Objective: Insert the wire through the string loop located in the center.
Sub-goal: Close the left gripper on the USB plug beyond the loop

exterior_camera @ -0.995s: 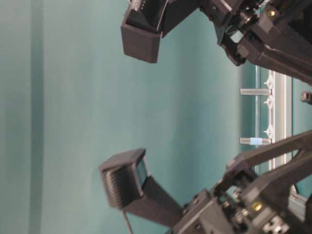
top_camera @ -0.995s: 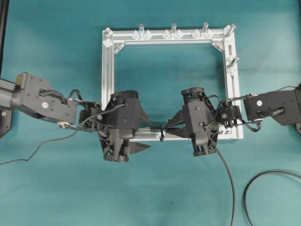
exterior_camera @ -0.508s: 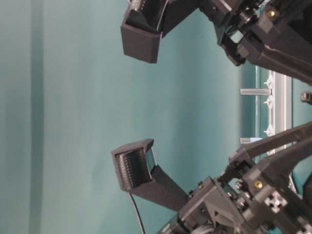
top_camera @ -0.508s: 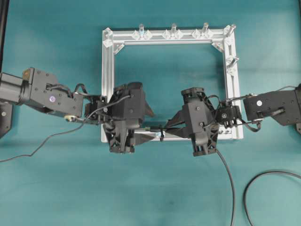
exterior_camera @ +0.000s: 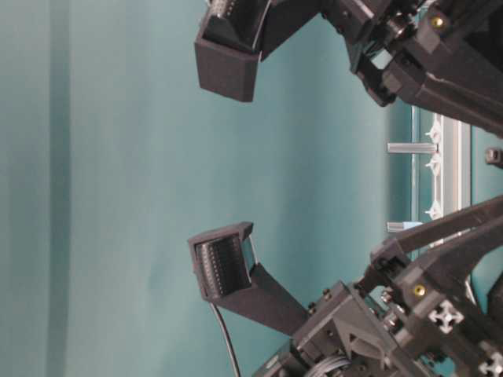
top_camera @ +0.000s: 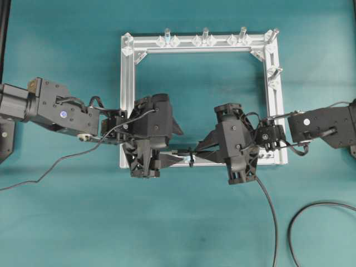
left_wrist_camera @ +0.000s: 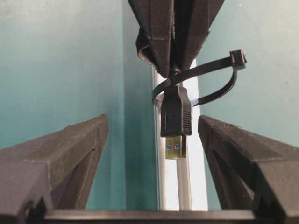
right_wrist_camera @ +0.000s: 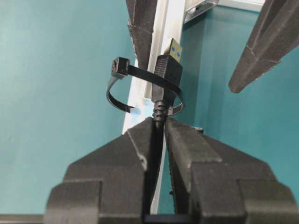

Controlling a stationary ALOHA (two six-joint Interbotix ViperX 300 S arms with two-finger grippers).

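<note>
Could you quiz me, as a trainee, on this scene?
1. True or false: the plug has already passed through the loop.
2. Which pincer grips the wire: left or right?
3. The left pincer's jaws stand: A shut, B open on either side of the plug, C clamped on the rail.

Key: 1 true; 2 right; 3 B.

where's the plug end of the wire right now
In the left wrist view the plug pokes through the string loop over the aluminium rail, between the left claw's open fingers.
</note>
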